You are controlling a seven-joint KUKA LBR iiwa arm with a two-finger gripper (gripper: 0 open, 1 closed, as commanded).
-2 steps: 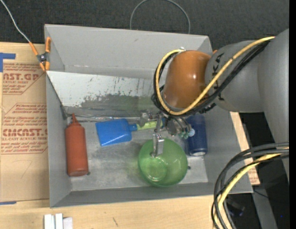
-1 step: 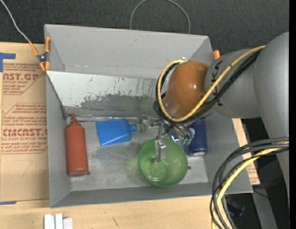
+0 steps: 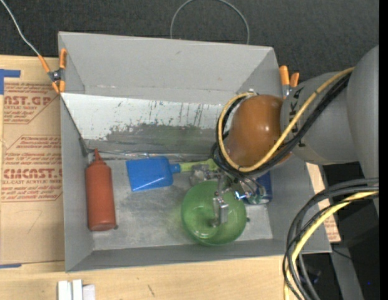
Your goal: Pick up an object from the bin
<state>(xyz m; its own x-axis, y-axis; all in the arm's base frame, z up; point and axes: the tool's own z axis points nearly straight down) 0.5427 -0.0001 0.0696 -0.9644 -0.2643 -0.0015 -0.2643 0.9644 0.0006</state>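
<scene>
My gripper (image 3: pixel 220 211) hangs below the orange wrist cover, down over the middle of a round green bowl (image 3: pixel 200 220) at the bin's front, right of centre. A blue scoop (image 3: pixel 148 174) with a yellow-green handle lies just left of and behind the bowl. A small blue and white thing (image 3: pixel 261 189) lies to the gripper's right, partly hidden by the arm.
A red squeeze bottle (image 3: pixel 101 194) lies lengthwise along the bin's left wall. The arm and its cables cover the bin's right rear corner. The bin's sloping back wall rises behind the scoop.
</scene>
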